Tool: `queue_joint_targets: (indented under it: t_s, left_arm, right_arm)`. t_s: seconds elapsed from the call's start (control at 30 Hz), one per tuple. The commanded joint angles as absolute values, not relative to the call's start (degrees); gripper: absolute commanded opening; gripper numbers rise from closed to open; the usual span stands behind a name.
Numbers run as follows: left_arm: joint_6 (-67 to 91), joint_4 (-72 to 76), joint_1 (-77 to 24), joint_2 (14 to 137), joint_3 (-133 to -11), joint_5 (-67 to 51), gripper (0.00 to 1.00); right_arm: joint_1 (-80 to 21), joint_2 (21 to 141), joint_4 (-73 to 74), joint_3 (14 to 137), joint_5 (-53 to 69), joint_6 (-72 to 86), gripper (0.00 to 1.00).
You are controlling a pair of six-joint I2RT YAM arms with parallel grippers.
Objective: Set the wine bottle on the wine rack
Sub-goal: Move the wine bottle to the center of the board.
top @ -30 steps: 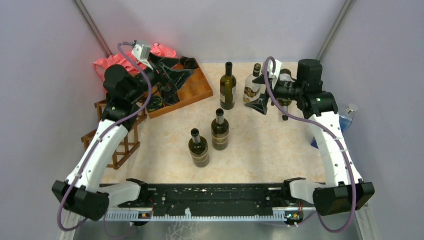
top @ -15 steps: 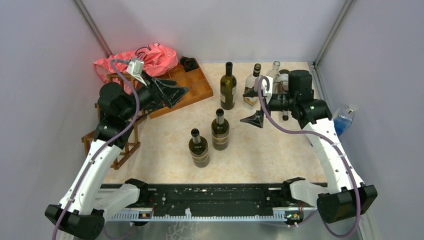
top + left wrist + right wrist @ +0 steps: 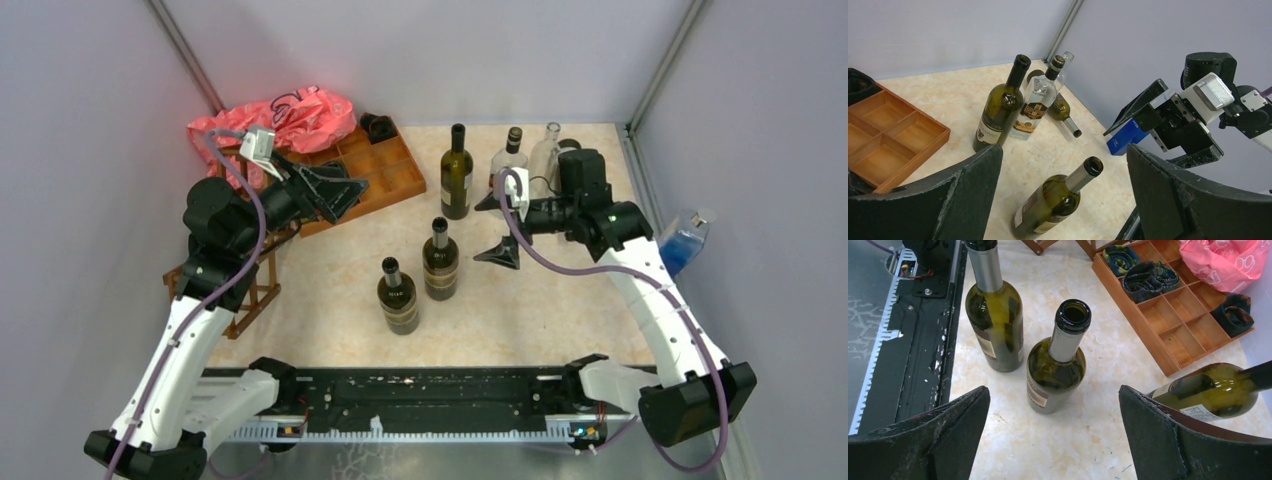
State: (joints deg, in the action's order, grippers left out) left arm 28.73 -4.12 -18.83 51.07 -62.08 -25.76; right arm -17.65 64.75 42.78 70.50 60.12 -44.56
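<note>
Top external: we are watching the right pincer (image 3: 492, 228), jaws apart and empty, swinging in toward the wine bottle (image 3: 439, 262) standing well right of the wine rack (image 3: 250, 300), likely lining up a grasp, while the left pincer (image 3: 338, 193), also apart, is pulling back toward the rack.

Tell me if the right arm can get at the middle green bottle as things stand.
Probably yes. The right claw is open and faces the middle green bottle, with nothing standing between them; the front bottle stands apart, to one side.
</note>
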Motion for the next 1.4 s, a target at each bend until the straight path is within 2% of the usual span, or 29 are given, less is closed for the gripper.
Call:
queue_joint_targets:
  t_s: [0.0,0.37,0.6,0.8,0.83,0.9,0.93,0.97,1.1,1.37]
  left_arm:
    - [28.1,-5.72,-18.37,49.6,-61.81,-24.11,0.99]
    - [28.09,-5.29,-18.37,49.86,-61.89,-24.37,0.99]
    - [28.85,-5.13,-18.36,48.17,-60.6,-24.09,0.99]
    - [30.4,-3.65,-18.37,47.19,-58.89,-24.17,0.99]
    - [30.41,-3.62,-18.37,47.26,-58.95,-24.14,0.99]
    - [30.3,-3.61,-18.37,47.54,-59.26,-24.26,0.99]
    - [30.2,-3.69,-18.37,47.8,-59.51,-24.38,0.99]
    - [30.0,-3.71,-18.37,47.93,-59.72,-24.36,0.99]
    - [29.64,-3.86,-18.36,48.68,-60.58,-24.86,0.99]
    - [29.4,-3.45,-18.37,49.28,-60.64,-25.25,0.99]
  right_arm:
    - [-19.64,65.19,42.24,71.5,59.41,-44.34,0.98]
    - [-28.21,71.01,32.85,71.8,50.16,-34.92,0.94]
    - [-32.44,75.67,25.62,73.23,48.53,-29.27,0.81]
    - [-33.58,76.71,22.77,72.65,47.03,-27.9,0.54]
    - [-33.62,76.7,22.43,72.56,46.44,-27.43,0.46]
    - [-33.53,76.63,21.96,72.47,45.56,-26.79,0.23]
    - [-33.41,76.38,21.82,72.36,45.34,-26.68,0.15]
    - [-33.08,76.16,21.8,72.29,45.27,-26.66,0.11]
    - [-29.33,75.03,21.71,73.1,45.14,-25.33,0.03]
    - [-15.3,74.96,22.19,76.37,43.75,-25.13,0.01]
